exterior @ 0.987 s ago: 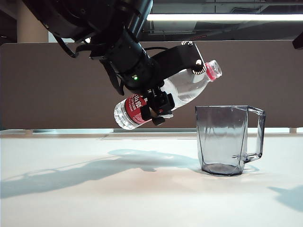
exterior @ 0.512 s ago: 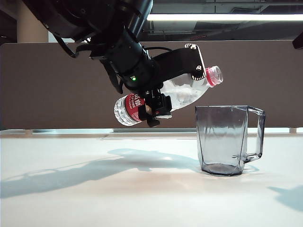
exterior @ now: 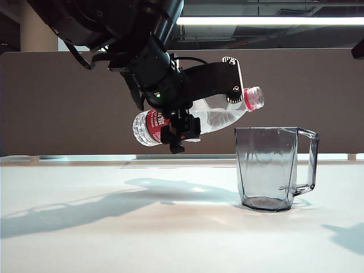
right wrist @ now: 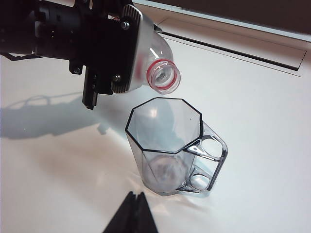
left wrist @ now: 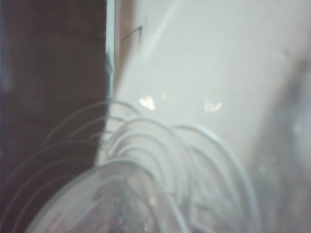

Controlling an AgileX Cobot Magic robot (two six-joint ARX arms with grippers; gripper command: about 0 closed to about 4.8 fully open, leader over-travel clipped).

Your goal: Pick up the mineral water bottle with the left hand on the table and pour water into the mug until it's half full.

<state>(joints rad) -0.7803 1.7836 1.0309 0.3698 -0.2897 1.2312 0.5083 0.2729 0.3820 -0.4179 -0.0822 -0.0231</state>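
One uncapped mineral water bottle, mug dry

left wrist view: mineral water bottle blurred | right jaws cropped

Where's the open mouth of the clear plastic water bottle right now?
In the exterior view the clear plastic water bottle, held by the left gripper, lies nearly level; its mouth is above the smoky-grey faceted mug, near its left rim.

left pincer tilts mineral water bottle over mug.
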